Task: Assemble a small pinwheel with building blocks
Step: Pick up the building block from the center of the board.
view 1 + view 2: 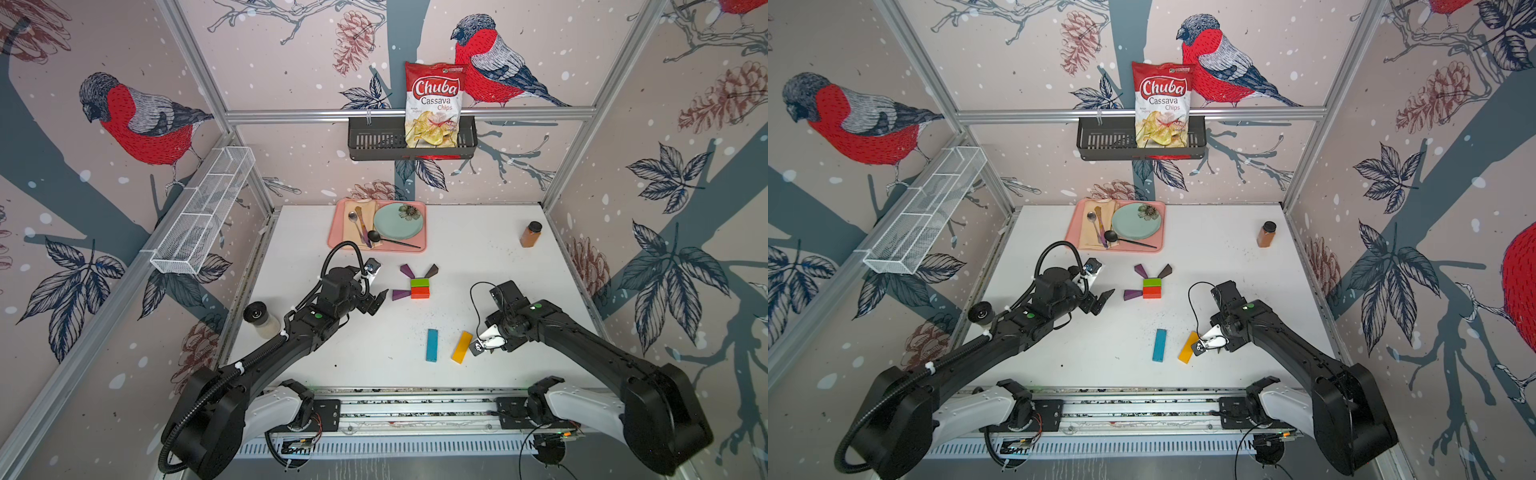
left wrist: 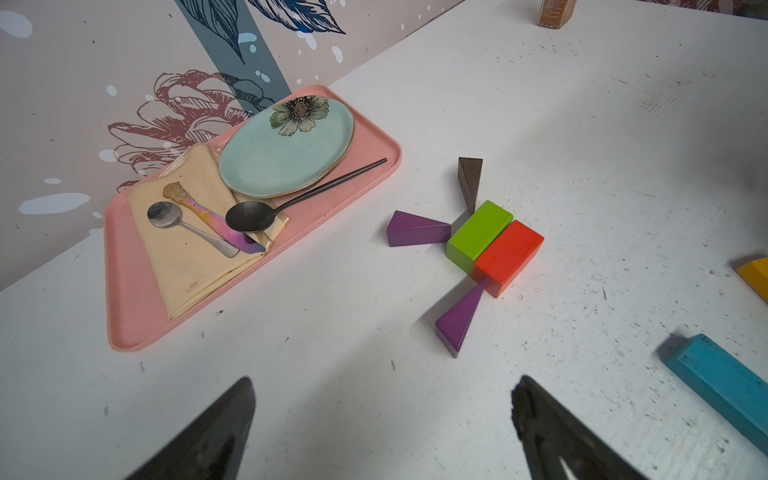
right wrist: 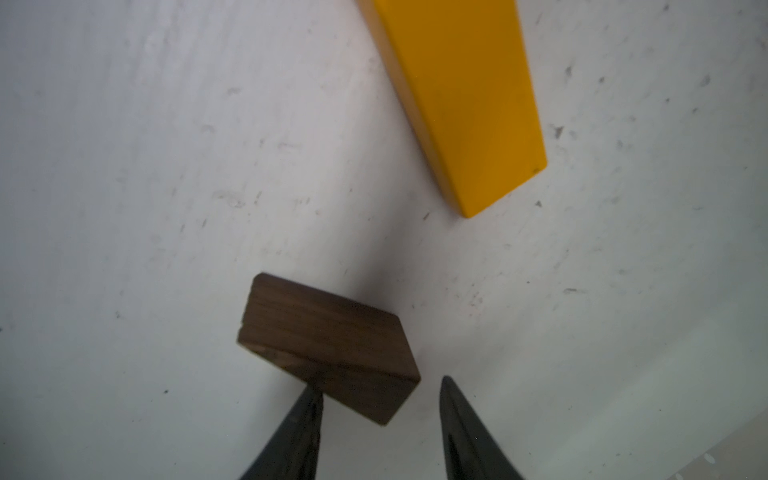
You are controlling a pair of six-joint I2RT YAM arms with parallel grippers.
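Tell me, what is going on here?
A half-built pinwheel lies flat: a green wooden brick against a red wooden brick, two purple wedges and one dark brown wedge at their corners. The right hand straddles the other dark brown wedge near the yellow wooden bar, not clamped yet. The left hand hovers open, empty. The blue wooden bar lies apart.

White table (image 1: pixel 478 257) bears pink tray (image 2: pixel 129 307), spice jar (image 1: pixel 530 235) — and scattered building blocks (image 1: pixel 419 288).

A pink tray (image 2: pixel 124 291) holds a teal plate (image 2: pixel 282 158), napkin (image 2: pixel 195 266) and cutlery (image 2: pixel 248 217); a brown spice jar (image 1: pixel 530 235) stands well apart.
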